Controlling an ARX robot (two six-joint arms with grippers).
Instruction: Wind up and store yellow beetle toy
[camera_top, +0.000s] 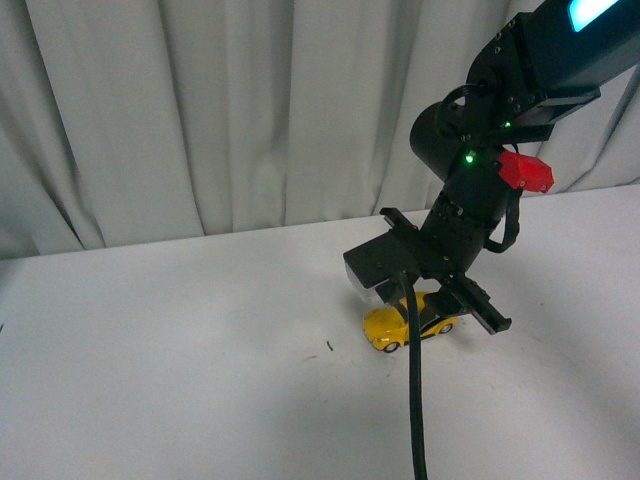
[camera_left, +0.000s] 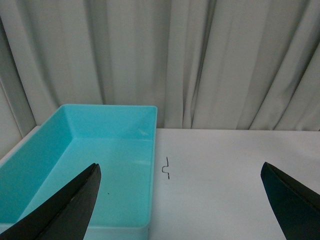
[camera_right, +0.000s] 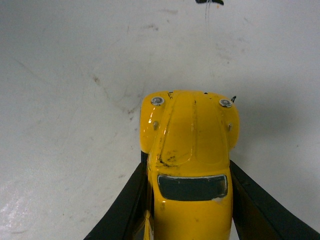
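The yellow beetle toy (camera_top: 402, 324) sits on the white table at the right of centre, under my right arm. My right gripper (camera_top: 428, 305) is shut on it, its black fingers pressing both sides of the body. In the right wrist view the yellow beetle toy (camera_right: 190, 165) fills the middle, bonnet and headlights pointing away, dark windscreen nearer the camera, with my right gripper (camera_right: 189, 200) closed around it. My left gripper (camera_left: 180, 200) is open and empty above the table, beside a turquoise bin (camera_left: 60, 165). The left arm does not show in the front view.
A white table (camera_top: 180, 340) runs to a grey curtain (camera_top: 200, 110) at the back. The turquoise bin stands by the curtain with its inside bare. A small dark bent wire (camera_left: 166, 167) lies next to the bin. A black cable (camera_top: 415, 410) hangs from my right arm.
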